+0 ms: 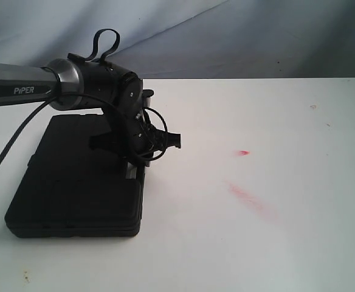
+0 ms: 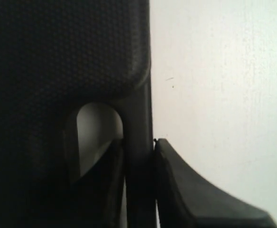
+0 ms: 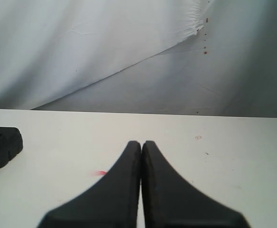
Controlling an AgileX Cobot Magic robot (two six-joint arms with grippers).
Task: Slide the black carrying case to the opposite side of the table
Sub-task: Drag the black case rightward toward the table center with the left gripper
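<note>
The black carrying case (image 1: 74, 188) lies flat at the left of the white table (image 1: 262, 243). My left gripper (image 1: 135, 165) reaches down at the case's right edge, shut on the case's handle. In the left wrist view the handle bar (image 2: 138, 118) runs between the two fingers of the gripper (image 2: 139, 161), one finger inside the handle opening and the other finger (image 2: 190, 194) outside it over the table. My right gripper (image 3: 142, 145) is shut with nothing in it, hovering over the table (image 3: 224, 161). It does not show in the exterior view. A corner of the case (image 3: 3, 142) shows in the right wrist view.
Faint red smears (image 1: 250, 198) and a small red mark (image 1: 243, 152) lie on the tabletop right of the case. A grey cloth backdrop (image 1: 226, 36) hangs behind the table's far edge. The left arm's cable (image 1: 7, 152) droops over the left side.
</note>
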